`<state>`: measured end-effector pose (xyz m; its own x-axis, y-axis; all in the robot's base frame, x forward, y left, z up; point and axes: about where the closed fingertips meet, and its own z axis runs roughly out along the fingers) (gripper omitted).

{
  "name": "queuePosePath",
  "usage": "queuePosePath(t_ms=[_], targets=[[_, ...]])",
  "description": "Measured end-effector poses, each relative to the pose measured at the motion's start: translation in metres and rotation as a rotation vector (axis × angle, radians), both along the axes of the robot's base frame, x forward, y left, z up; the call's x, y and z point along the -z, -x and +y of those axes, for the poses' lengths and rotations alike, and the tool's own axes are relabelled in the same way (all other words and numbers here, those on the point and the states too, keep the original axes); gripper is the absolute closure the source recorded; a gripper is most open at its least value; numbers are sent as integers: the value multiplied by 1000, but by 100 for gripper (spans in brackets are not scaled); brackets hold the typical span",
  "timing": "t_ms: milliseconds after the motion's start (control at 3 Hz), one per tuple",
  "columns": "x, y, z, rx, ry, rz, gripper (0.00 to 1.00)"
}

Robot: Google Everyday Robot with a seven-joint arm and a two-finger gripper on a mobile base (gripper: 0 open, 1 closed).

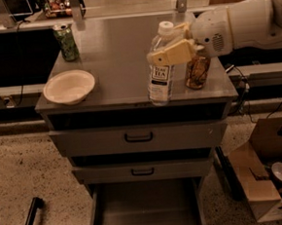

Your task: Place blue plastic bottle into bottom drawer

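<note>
End effector (pixel 165 45) seemingly grips tilted blue plastic bottle (pixel 159 81) at cabinet top's (pixel 112 63) front edge

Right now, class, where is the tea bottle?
In the camera view, the bottle is at the front right of the cabinet top, just left of the brown can, with the gripper closed around its upper half.
</note>
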<state>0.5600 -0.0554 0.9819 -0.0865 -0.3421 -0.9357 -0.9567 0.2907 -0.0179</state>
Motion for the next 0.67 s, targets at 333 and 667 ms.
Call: queuePosePath(t_ms=[333,667], targets=[[12,57,-4,-35,99,-3,100],[12,57,-4,-35,99,-4,100]])
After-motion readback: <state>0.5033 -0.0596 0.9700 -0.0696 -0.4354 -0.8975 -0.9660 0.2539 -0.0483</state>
